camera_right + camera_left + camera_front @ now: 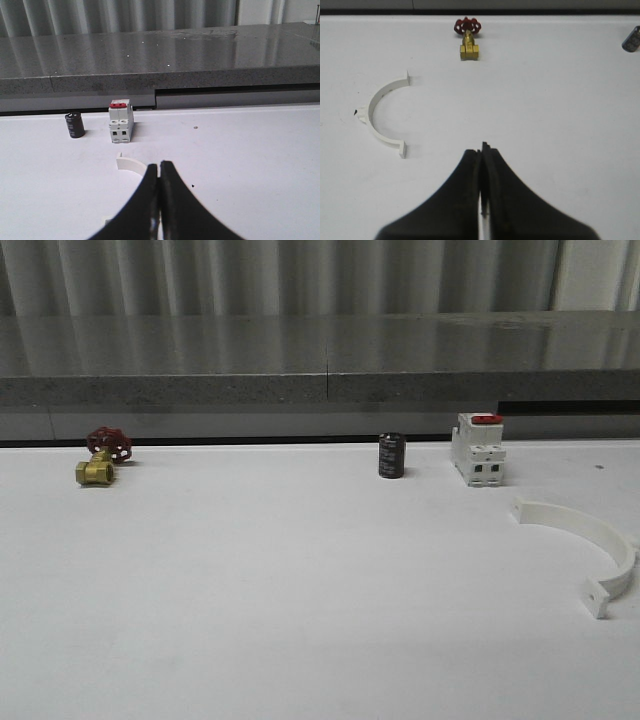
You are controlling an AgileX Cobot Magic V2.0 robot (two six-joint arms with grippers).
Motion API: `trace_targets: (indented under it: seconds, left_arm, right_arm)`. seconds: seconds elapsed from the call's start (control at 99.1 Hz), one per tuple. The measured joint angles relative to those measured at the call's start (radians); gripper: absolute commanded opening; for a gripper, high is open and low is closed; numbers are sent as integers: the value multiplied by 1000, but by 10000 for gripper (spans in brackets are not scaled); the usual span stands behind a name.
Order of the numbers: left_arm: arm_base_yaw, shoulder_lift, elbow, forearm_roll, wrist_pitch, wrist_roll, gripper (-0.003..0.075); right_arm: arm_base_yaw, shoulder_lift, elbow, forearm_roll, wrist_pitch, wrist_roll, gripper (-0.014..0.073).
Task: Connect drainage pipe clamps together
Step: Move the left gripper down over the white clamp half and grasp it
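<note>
Though apart, white semicircular clamps (590,545).

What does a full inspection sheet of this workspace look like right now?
Surface: white table, bare in the middle.
Job's things: two white half-ring clamps lying apart, not joined; right clamp, left clamp.
Clutter: brass valve with red handwheel, black capacitor, white switch with red top.
Grippers: left claw shut, empty; right claw shut, empty.
Cables: nothing seen.
Surroundings: grey stone ledge, ribbed wall behind.
</note>
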Motion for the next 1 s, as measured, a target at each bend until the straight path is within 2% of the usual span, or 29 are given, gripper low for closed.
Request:
trace_targets:
  seconds: [0.131,0.232,0.303,0.424,0.474,0.525,0.787,0.999]
  left_arm:
    - [0,49,0,-6,24,0,-13]
    - [0,80,0,-17,44,0,77]
    - [0,93,0,-20,46,0,195]
    - [0,98,0,-22,48,0,479]
    - [0,98,0,-22,50,0,558]
    - [0,98,0,-22,58,0,600]
    - [9,154,0,-22,95,-19,608]
    - [115,333,-50,18,71,-19,608]
  right_arm:
    - [0,0,0,0,0,0,-68]
    - [0,0,0,0,0,0,-68]
    - [0,0,0,0,0,0,-68]
    - [0,0,0,0,0,0,-68]
    - [0,0,0,0,0,0,-68]
    - [0,0,0,0,0,0,-68]
    - [0,0,0,0,0,0,-68]
    - [0,0,0,0,0,0,-68]
